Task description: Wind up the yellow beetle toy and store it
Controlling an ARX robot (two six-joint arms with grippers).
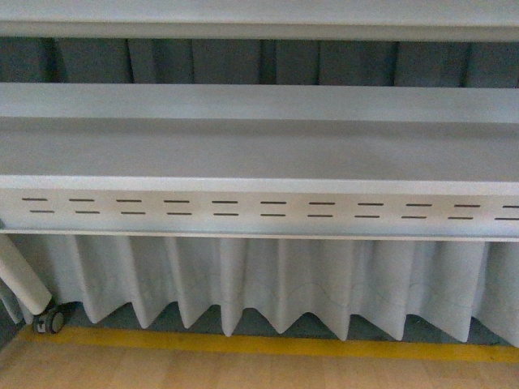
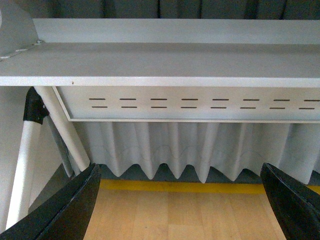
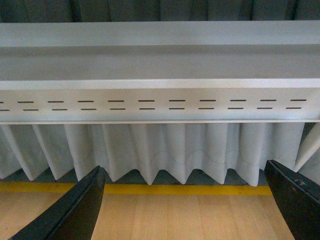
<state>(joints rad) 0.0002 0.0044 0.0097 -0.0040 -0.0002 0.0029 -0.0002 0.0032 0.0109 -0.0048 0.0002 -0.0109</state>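
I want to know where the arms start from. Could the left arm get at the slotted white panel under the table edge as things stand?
Probably yes: the left gripper is open and empty, and nothing stands between its jaws and the slotted panel.

A: We see soft, even, rather cool light in all three views, with no hard glare anywhere.

B: Agreed. The bench (image 1: 259, 150) top reads pale and flat, and its slotted panel (image 1: 268, 209) sits in mild shade under the edge.

A: We find the front view slightly hazy, edges soft. The pleated curtain (image 1: 284, 284) shows gentle shadows in its folds.

B: In both wrist views the black jaws are close, dark and blurred, while the yellow floor stripe (image 3: 165, 190) stays fairly crisp.
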